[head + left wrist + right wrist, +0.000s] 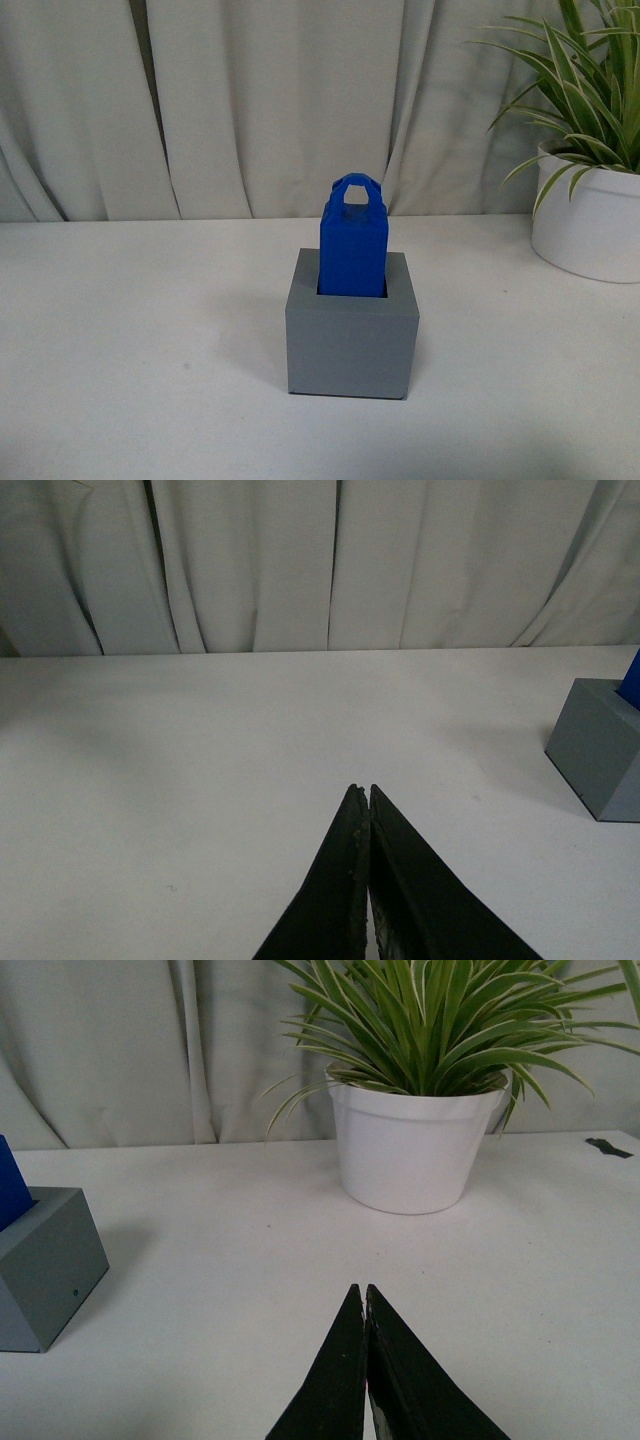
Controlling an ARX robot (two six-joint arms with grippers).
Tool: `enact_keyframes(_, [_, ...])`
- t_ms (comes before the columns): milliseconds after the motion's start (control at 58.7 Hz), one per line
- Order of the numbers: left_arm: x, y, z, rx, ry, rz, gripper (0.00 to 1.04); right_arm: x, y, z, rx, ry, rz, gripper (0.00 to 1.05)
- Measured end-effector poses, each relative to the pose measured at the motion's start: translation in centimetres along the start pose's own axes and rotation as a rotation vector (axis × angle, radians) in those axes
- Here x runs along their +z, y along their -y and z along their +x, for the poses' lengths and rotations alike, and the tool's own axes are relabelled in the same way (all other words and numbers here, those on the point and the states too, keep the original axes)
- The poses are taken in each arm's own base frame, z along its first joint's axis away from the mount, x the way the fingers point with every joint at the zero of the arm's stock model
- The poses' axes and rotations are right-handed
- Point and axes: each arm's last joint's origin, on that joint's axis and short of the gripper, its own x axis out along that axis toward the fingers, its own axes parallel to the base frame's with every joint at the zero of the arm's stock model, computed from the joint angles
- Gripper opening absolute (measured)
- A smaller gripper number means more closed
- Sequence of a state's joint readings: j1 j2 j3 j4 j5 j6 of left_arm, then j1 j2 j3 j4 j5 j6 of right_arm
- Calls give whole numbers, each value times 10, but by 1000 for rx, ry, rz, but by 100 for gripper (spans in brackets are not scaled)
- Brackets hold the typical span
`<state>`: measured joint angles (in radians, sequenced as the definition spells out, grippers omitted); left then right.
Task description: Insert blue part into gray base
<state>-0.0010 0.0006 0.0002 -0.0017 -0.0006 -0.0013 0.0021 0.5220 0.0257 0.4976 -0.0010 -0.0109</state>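
Black fingers of the left gripper (361, 790) are pressing together with no gap between their tips and nothing between them, hovering over bare white table (200, 780). Off to one side in the left wrist view, well apart from those tips, the corner of the gray base (598, 755) is showing, with a sliver of the blue part (631, 683) rising from its top at the picture's edge.

The right gripper (361, 1289) is likewise sitting closed, its dark fingers meeting at the tips and gripping nothing. Beyond it a white plant pot (412, 1155) is standing on the table, holding a plant (440, 1020) with long striped green leaves that are spreading wide over the rim. A small dark mark (608, 1147) is lying on the tabletop past the pot. The base and part are appearing at the opposite edge of this view, again well apart from the fingers.

From the front, neither arm is showing. The gray base is sitting near the middle of the table, and the blue part is standing in its square recess, nearly upright, its loop handle uppermost and its upper body projecting above the rim. Pale pleated curtains (260, 100) are hanging behind the table.
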Motion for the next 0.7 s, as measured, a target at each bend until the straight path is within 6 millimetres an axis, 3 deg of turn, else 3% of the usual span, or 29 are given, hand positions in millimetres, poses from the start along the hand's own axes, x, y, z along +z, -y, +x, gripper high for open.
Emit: enact_keyframes(699, [0,0,0,0,0,0,4,-3,0,-21,1,8,0,1])
